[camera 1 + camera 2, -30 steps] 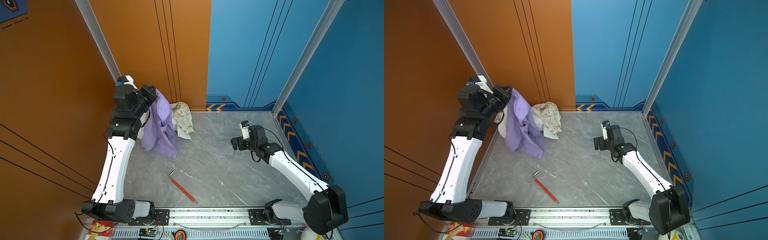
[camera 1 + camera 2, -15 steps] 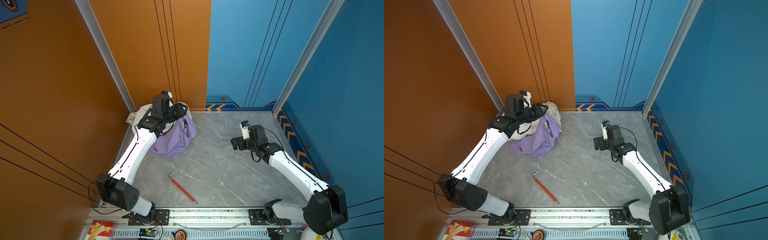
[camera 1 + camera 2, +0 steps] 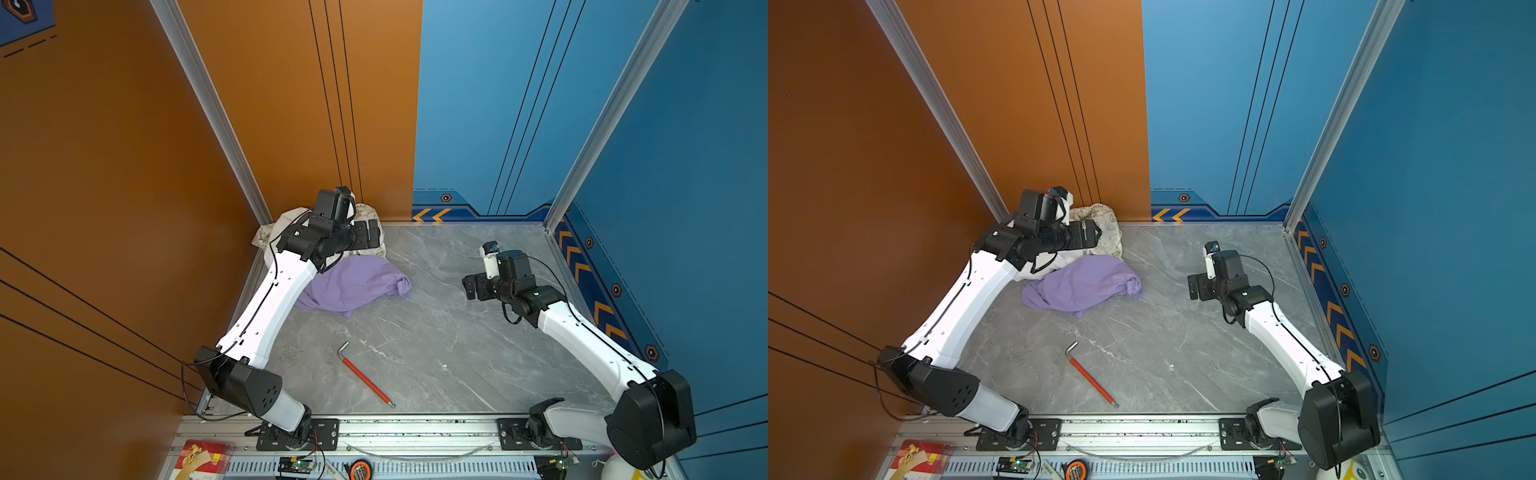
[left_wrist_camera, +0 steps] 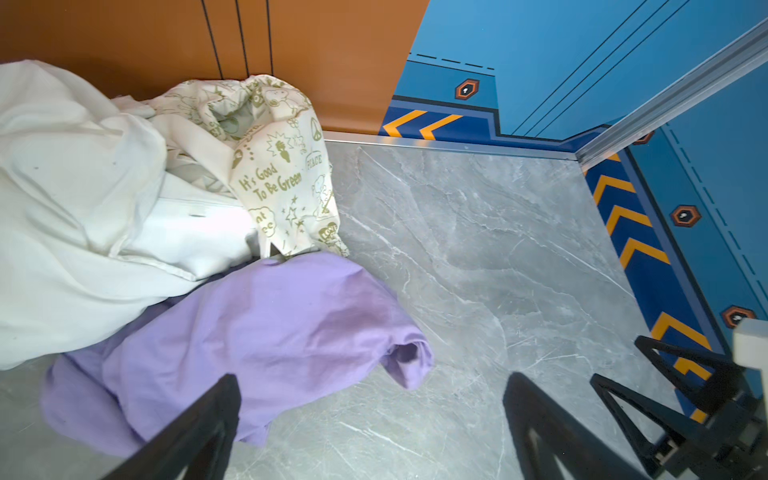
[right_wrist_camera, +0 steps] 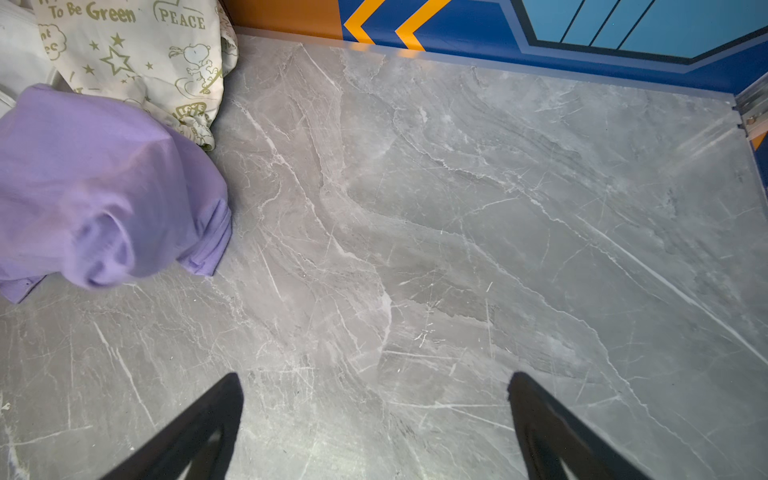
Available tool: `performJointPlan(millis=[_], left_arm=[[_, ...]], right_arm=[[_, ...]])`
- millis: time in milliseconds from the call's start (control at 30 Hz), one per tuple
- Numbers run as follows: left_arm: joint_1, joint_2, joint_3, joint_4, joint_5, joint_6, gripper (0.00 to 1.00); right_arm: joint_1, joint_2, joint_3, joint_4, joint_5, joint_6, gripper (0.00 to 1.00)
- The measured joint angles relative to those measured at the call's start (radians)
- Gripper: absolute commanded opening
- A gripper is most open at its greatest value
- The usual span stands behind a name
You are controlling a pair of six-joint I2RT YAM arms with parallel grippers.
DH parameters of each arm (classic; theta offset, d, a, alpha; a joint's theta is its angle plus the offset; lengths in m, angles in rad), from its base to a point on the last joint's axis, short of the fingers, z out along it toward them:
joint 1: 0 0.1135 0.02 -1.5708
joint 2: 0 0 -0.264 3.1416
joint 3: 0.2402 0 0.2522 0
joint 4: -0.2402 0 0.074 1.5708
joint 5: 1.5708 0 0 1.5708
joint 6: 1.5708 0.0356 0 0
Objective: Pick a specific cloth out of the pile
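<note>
Looks all but done, with cloth [image 3: 353,286] lying crumpled on desk [image 3: 457,353] beside pile [image 4: 83,187], touching its white edge, left fingers [image 4: 226,399] spread wide and empty above it, right fingers [image 5: 228,397] wide, empty, well apart; leaves perhaps only dragging it fully clear.

lavender cloth [image 4: 266,328] touching pile [image 4: 104,199], left end effector [image 4: 372,377] spread wide

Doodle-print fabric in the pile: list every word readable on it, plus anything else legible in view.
"It's Good To Be Green": on the cream doodle-print fabric.
"PEACE": same fabric.
"LOVE": same fabric, near its hem.
Cloud lettering there: partly folded, unreadable.
Red box by the front rail: too small to read.
</note>
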Motion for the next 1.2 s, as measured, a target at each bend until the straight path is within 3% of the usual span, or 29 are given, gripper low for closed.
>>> performJointPlan(millis=[100,267,367,733,1200], left_arm=[[0.035,-0.042,-0.071,-0.013,-0.028,-0.03,0.96],[0.185,-0.124,-0.249,-0.028,-0.037,-0.173,0.87],[0.27,-0.169,-0.362,-0.018,-0.031,-0.262,0.77],[0.426,-0.33,-0.826,0.244,0.058,-0.612,0.64],[0.481,-0.188,-0.921,0.492,0.189,-0.826,0.58]], right_arm=[[0.0,0.002,0.0,0.0,0.0,0.0,1.0],[0.0,0.013,0.0,0.0,0.0,0.0,1.0],[0.0,0.014,0.0,0.0,0.0,0.0,1.0],[0.0,0.015,0.0,0.002,-0.02,0.001,1.0],[0.0,0.023,0.0,0.005,-0.023,0.001,1.0]])
